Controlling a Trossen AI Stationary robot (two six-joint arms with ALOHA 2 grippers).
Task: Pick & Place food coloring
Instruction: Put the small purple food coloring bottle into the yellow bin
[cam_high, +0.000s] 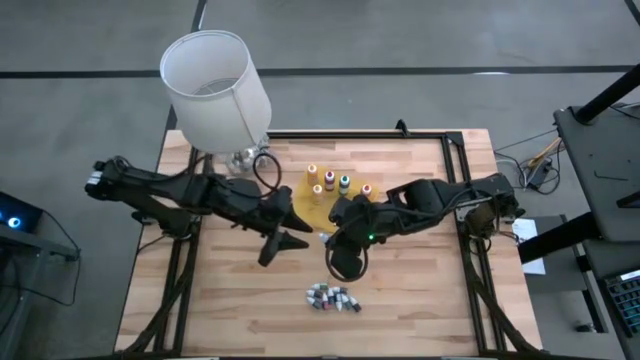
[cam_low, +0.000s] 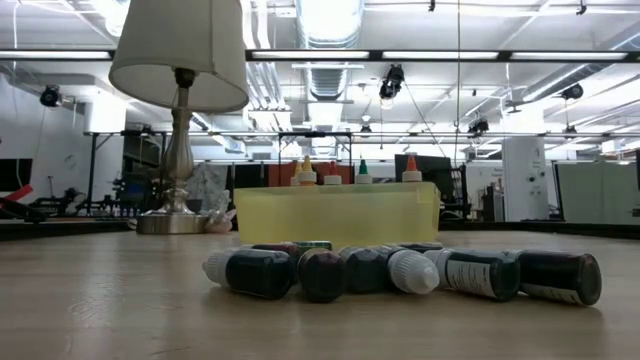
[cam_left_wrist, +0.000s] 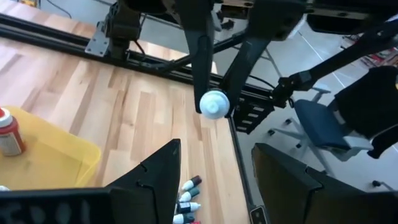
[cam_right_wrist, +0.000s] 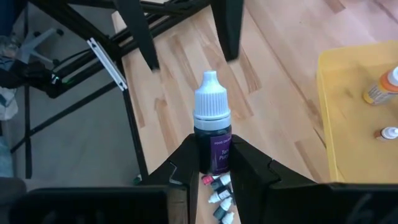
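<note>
Purple vial (cam_right_wrist: 213, 138) tilted in right gripper (cam_right_wrist: 214, 163), above table (cam_right_wrist: 267, 112)

My bench is a pale wooden table (cam_high: 240, 290) on a grey floor (cam_high: 420, 40), and at about eleven o'clock on it stands a table lamp (cam_low: 180, 90) with a white shade and silver stem. Beyond it I see an open workshop with strip lights (cam_low: 400, 55), ducting overhead and a blue office chair (cam_left_wrist: 323, 124) beside the table.
</note>
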